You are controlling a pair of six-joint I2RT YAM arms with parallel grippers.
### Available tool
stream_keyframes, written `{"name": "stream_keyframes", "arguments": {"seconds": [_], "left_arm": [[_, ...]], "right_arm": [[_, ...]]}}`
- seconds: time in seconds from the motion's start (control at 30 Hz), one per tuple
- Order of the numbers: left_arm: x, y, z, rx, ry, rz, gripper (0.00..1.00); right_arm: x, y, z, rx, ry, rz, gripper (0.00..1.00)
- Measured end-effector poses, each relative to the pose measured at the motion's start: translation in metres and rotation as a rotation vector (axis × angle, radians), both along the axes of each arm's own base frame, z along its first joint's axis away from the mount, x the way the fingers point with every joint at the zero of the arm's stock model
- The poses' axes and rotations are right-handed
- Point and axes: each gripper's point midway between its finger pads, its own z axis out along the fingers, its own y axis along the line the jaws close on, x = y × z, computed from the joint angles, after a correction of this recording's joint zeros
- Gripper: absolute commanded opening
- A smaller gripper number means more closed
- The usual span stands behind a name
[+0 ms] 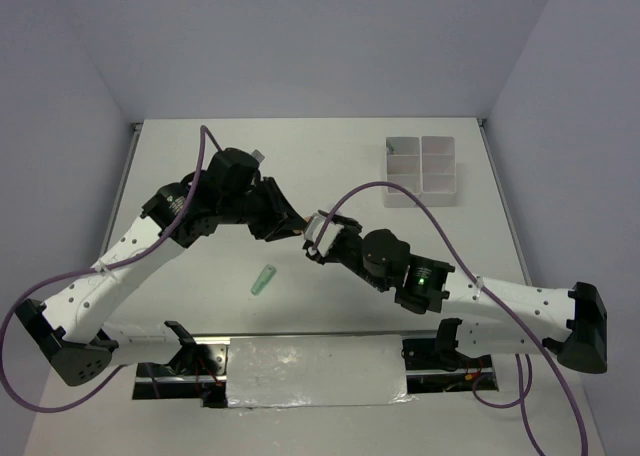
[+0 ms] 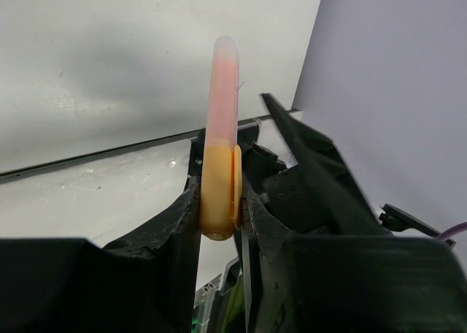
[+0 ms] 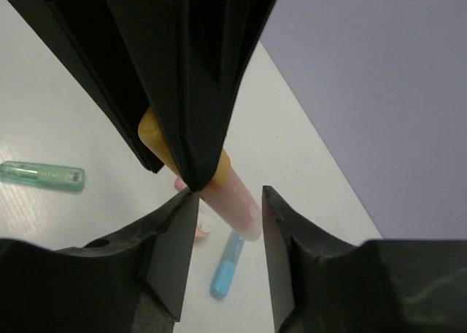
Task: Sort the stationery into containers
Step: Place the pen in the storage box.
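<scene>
- The left gripper is clamped on a short orange plastic stick with a translucent pink cap.
- The right gripper's jaws stand apart, flanking the pink end.

White desk, matte top, grey strip along left edge. Pale lavender walls behind and at both sides. Crinkled silver sheet at near edge, centre.

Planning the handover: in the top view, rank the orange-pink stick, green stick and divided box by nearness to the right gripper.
1. Orange-pink translucent plastic stick, between fingers of the right gripper.
2. Pale green plastic stick, lying near-left.
3. White translucent divided box, far right.
</scene>
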Motion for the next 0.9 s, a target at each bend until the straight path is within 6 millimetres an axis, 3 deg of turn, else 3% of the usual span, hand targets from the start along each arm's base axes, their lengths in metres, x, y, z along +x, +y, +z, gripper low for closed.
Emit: {"name": "stream_keyframes", "arguments": {"seconds": [0.03, 0.2, 0.27, 0.33, 0.43, 0.5, 0.53, 0.57, 0.63, 0.67, 0.7, 0.77, 0.9], "left_arm": [[0.000, 0.000, -0.001, -0.002, 0.002, -0.001, 0.00], [0.000, -0.002, -0.005, -0.013, 0.018, 0.005, 0.00], [0.001, -0.001, -0.007, -0.012, 0.022, 0.009, 0.00], [0.003, -0.002, -0.005, -0.025, 0.012, 0.015, 0.00], [0.008, -0.002, 0.000, -0.049, 0.005, 0.043, 0.00], [0.009, -0.001, 0.000, -0.048, 0.002, 0.047, 0.02], [0.009, -0.001, 0.000, -0.046, 0.001, 0.049, 0.09], [0.010, -0.001, 0.000, -0.045, 0.000, 0.050, 0.25], [0.010, 0.000, 0.001, -0.043, -0.005, 0.054, 0.41], [0.011, 0.000, 0.001, -0.042, -0.010, 0.057, 0.59], [0.011, 0.000, 0.003, -0.043, -0.023, 0.050, 0.67], [0.014, 0.001, 0.007, -0.047, -0.051, 0.059, 0.81], [0.024, 0.008, 0.025, -0.055, -0.118, 0.099, 0.84]], "right_arm": [[0.001, 0.002, -0.001, -0.003, -0.003, 0.000, 0.41], [0.008, 0.012, -0.013, -0.039, -0.010, -0.009, 0.40], [0.008, 0.013, -0.015, -0.047, -0.013, -0.009, 0.33], [0.009, 0.013, -0.014, -0.053, -0.022, -0.010, 0.16], [0.009, 0.012, -0.014, -0.070, -0.042, -0.009, 0.00], [0.010, 0.012, -0.014, -0.072, -0.045, -0.009, 0.00], [0.010, 0.012, -0.014, -0.071, -0.045, -0.008, 0.00], [0.009, 0.012, -0.014, -0.067, -0.044, -0.007, 0.00], [0.008, 0.012, -0.014, -0.047, -0.043, -0.003, 0.00], [0.007, 0.011, -0.014, -0.035, -0.041, 0.002, 0.00], [0.005, 0.011, -0.013, -0.013, -0.033, 0.006, 0.00], [0.002, 0.009, -0.010, 0.026, -0.021, 0.009, 0.00], [-0.002, 0.006, -0.004, 0.103, -0.001, 0.012, 0.00]]}}
